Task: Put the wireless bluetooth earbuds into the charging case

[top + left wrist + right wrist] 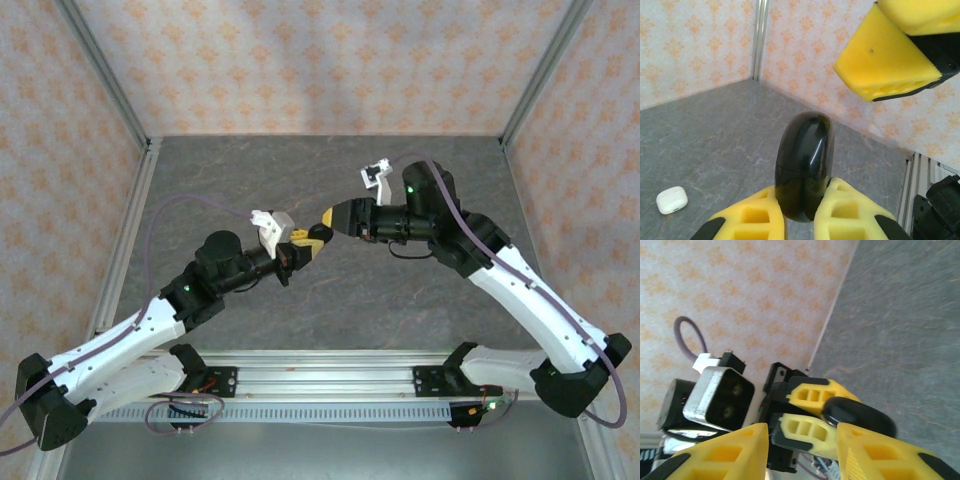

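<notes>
The left hand (800,212) is clamped on a glossy, rounded black charging case (804,160). The right hand (801,455), its yellow fingers apart, hangs at 1 o'clock. At 8 o'clock a smooth white case (672,199) lies on the grey marbled table (715,130).

The left claw (312,243) and the right claw (328,218) meet tip to tip over the middle of the surface (250,300). The right claw sits just right of the left and slightly farther back. The charging case (804,160) stands between the left claw's fingers, raised off the surface. A second case (672,199) lies on the surface, well apart from both claws.
</notes>
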Controlling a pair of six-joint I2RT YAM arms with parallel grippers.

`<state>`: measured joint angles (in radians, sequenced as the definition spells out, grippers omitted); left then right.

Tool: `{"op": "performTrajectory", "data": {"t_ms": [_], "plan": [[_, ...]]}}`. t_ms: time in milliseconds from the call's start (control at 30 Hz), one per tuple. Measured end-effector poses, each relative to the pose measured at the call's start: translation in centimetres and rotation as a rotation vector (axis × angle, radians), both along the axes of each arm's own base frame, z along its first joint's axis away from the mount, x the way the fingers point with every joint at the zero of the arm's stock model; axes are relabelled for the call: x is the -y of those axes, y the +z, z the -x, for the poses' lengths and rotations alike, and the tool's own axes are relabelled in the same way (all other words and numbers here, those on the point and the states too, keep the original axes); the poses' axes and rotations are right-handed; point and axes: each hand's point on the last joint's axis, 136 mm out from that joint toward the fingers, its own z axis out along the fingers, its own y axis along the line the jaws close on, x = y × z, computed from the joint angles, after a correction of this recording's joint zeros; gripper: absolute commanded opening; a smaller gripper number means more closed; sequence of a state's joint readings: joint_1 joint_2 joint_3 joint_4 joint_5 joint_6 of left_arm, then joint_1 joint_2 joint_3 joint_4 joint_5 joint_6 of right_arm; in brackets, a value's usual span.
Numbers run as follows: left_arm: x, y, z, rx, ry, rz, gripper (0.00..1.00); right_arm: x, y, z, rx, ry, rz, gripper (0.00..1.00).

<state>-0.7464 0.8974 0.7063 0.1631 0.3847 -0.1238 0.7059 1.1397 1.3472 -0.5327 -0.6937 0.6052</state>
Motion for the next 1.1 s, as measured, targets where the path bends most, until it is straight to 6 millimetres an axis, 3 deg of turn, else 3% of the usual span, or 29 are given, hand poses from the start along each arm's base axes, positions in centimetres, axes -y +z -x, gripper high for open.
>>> {"op": "performTrajectory", "data": {"t_ms": [200,567,767,900,933,1100], "plan": [[-0.4,-2.3,-0.2,-0.071,0.028,-0.024,0.00,3.3,-2.1,-1.2,0.028,-0.162,0.125,0.51],[-2.1,-15.5,0.3,-0.416,0.130,-0.193,0.00,10.1,-11.6,-2.9,-0.024,-0.433,0.459,0.72],[-1.7,-20.3,1.3,-0.537,0.143,-0.281,0.02,13.8,-14.9,-2.8,0.000,-0.548,0.584,0.83],[-1.2,-23.4,2.0,-0.608,0.153,-0.351,0.04,16.1,-16.2,-3.1,0.033,-0.627,0.664,0.91],[-1.1,-24.4,2.2,-0.630,0.156,-0.375,0.05,16.8,-16.4,-3.2,0.046,-0.653,0.687,0.99],[-0.2,-27.1,2.5,-0.699,0.159,-0.460,0.13,20.0,-16.1,-3.7,0.126,-0.787,0.780,0.99]]}}
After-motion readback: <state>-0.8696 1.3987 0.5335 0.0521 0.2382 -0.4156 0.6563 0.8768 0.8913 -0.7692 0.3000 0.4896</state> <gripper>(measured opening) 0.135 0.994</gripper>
